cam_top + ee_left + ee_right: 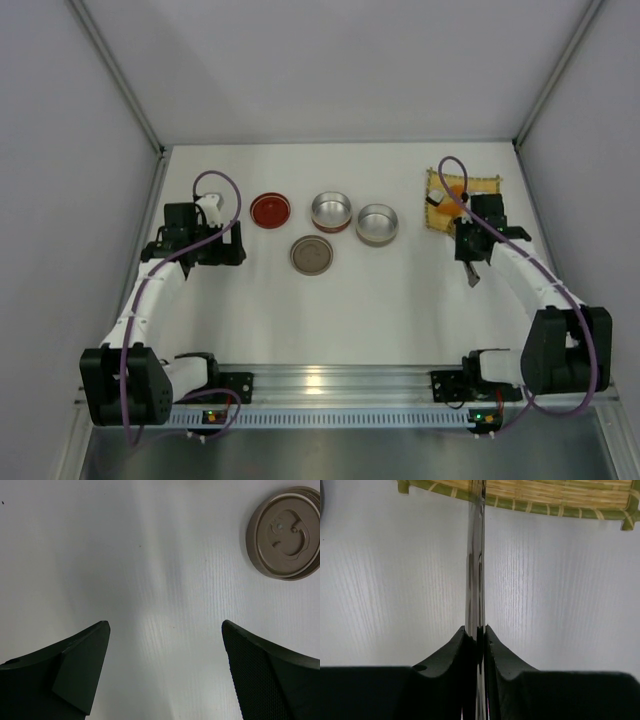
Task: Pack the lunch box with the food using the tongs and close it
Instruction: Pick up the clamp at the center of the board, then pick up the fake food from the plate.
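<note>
Pinching the tongs (476, 580), right fingers (449, 656) nearly meet; left fingers (75, 672) spread wide.

You had bright, even overhead light. A soft glare streak ran across the white desk (165, 555) just ahead of your left hand (165, 626); its near fingers (75, 675) looked dark, slightly blurred.
</note>
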`<state>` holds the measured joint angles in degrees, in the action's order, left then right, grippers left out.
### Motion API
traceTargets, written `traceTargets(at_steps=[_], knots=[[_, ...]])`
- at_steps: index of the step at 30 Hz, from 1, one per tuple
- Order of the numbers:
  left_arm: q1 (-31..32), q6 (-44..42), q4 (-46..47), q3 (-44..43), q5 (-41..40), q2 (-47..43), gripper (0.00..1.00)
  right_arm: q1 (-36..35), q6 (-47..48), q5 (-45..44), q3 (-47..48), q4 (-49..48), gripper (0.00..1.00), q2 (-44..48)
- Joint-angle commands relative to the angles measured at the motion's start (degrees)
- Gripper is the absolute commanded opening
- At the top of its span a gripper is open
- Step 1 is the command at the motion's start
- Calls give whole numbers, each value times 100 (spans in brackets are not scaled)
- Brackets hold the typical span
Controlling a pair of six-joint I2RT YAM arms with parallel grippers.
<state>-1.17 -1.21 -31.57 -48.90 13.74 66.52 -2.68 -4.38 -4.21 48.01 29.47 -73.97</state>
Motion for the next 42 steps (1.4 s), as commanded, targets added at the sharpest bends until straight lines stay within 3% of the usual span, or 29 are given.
traceTargets(at_steps=[1, 6, 12, 20, 36, 42], knots=[[-33, -37, 2, -260, 155, -113, 98, 206, 753, 358, 533, 594, 15, 243], [-32, -63, -7, -242, 235, -166, 98, 575, 1457, 1008, 1227, 1348, 4, 410], [-32, -90, -16, -269, 296, -201, 98, 830, 2397, 1668, 1799, 1895, 3, 629], [-32, -125, -51, -269, 375, -271, 98, 1120, 3145, 1941, 2291, 2185, 23, 630], [-32, -169, -95, -269, 481, -324, 98, 1981, 3857, 2056, 3126, 2634, 39, -328], [-32, -186, -103, -286, 577, -271, 98, 2385, 4094, 2073, 3460, 2599, 40, -767]])
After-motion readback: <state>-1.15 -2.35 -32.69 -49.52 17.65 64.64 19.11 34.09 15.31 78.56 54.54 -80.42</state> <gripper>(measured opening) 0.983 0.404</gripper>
